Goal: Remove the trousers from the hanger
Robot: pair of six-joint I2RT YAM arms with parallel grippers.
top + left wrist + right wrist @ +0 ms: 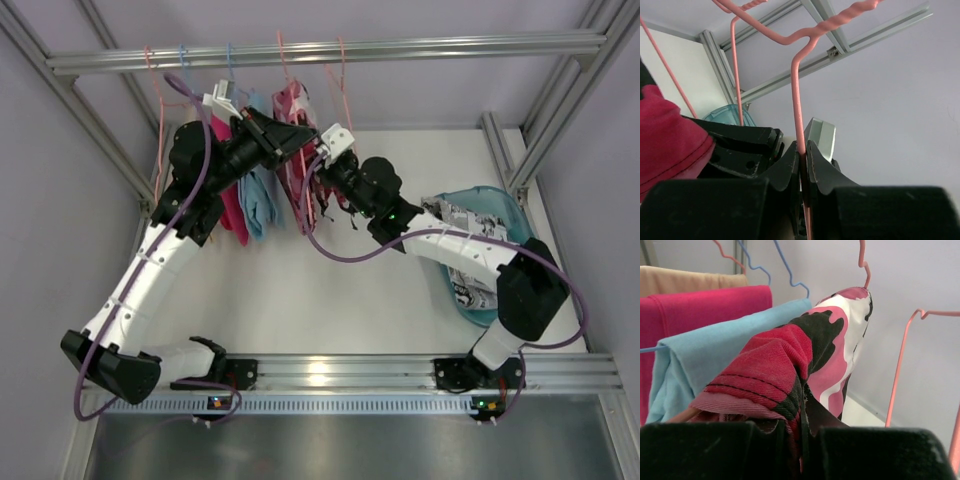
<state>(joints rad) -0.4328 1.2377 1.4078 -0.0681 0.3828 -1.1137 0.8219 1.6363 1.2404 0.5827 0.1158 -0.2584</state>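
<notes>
Under the rail [400,47], at twelve o'clock of the table [380,280], the pink-red patched trousers [790,355] are draped over a pink hanger [796,90]. Its wire is pinched in the left gripper [803,165], whose jaws are shut tight on it. A fold of the trousers is clamped in the fully closed right gripper [802,445]. The pull-off is judged to be in hand. Next, the cloth is to be drawn toward four o'clock while the hanger is steadied.

Matt woven-cloth trousers [780,360], smooth coated hanger [796,95]

Pink-red patched trousers [805,355] draped over hanger [866,267]
</notes>
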